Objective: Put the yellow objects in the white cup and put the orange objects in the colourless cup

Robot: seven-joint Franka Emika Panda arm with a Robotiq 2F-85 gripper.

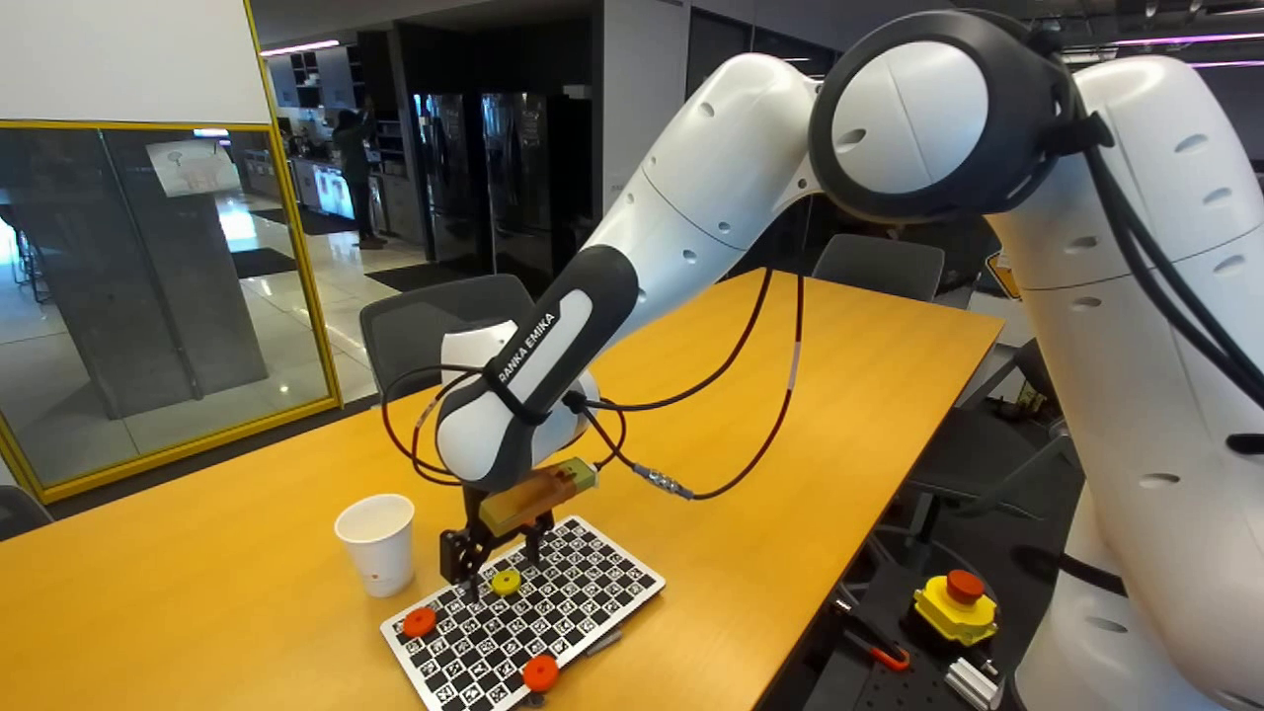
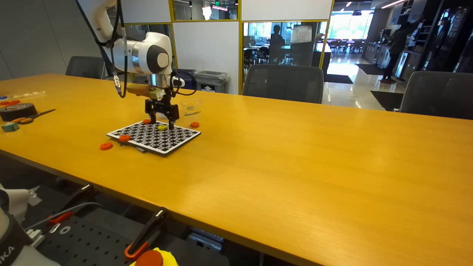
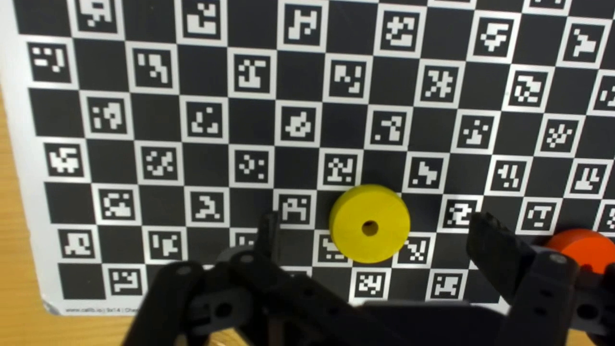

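While the yellow holed disc (image 3: 370,211) lies between my parted jaws, I'm likely at its pick-up; squeezing should follow.

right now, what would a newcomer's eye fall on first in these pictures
Probably the white robot arm, arching over the table in an exterior view. Then the bright yellow disc on the checkered board, framed by the open gripper in the wrist view.

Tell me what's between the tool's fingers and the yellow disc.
In the wrist view, only checkered board shows between the yellow disc and both fingers of the open tool.
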